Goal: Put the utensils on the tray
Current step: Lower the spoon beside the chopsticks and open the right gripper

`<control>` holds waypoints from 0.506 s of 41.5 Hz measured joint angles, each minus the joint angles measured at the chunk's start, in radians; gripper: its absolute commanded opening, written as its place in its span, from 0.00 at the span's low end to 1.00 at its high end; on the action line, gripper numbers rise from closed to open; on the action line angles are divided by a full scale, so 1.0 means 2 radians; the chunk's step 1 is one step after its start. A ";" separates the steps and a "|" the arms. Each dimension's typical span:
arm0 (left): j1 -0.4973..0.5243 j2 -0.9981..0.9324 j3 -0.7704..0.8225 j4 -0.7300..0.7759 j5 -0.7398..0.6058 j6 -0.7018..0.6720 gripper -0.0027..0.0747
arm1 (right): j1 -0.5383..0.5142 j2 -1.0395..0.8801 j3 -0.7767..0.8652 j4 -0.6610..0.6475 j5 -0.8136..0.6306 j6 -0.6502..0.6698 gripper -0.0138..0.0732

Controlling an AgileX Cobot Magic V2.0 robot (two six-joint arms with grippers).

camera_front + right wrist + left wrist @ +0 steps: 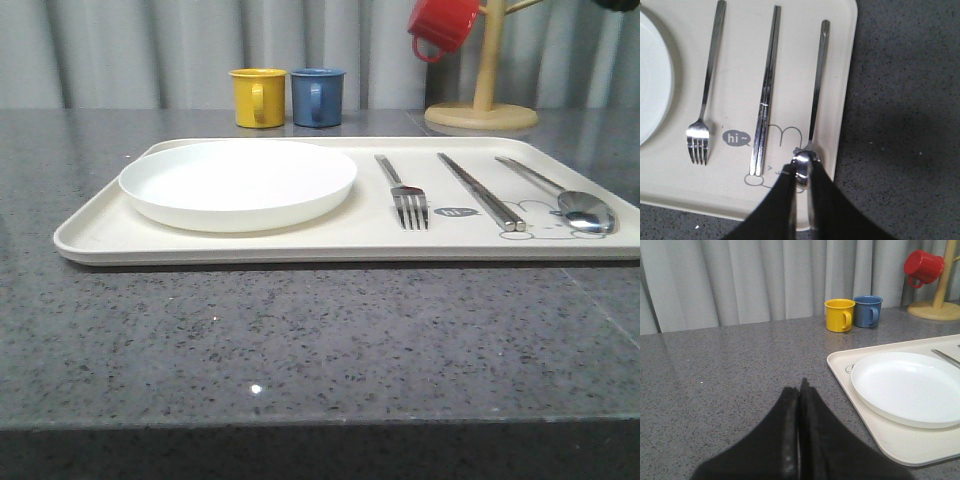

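The cream tray (300,245) lies on the grey counter. On its right half, a fork (405,195), a pair of chopsticks (480,192) and a spoon (560,195) lie side by side. In the right wrist view the fork (707,95), chopsticks (766,95) and spoon (817,85) rest flat on the tray (735,65). My right gripper (802,167) hangs above the spoon's bowl, slightly open, holding nothing. My left gripper (800,387) is shut and empty over bare counter, left of the tray (880,435).
A round white plate (238,182) fills the tray's left half. Behind the tray stand a yellow mug (258,97) and a blue mug (318,96). A wooden mug tree (483,100) with a red mug (445,25) stands at the back right.
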 measured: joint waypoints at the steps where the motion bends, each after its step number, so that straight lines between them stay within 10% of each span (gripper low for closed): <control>1: 0.000 0.000 0.000 0.000 0.000 0.000 0.01 | 0.000 -0.007 0.000 0.000 0.000 -0.001 0.05; 21: 0.000 0.000 0.000 0.000 0.000 0.000 0.01 | 0.000 -0.232 0.234 0.000 -0.128 -0.047 0.03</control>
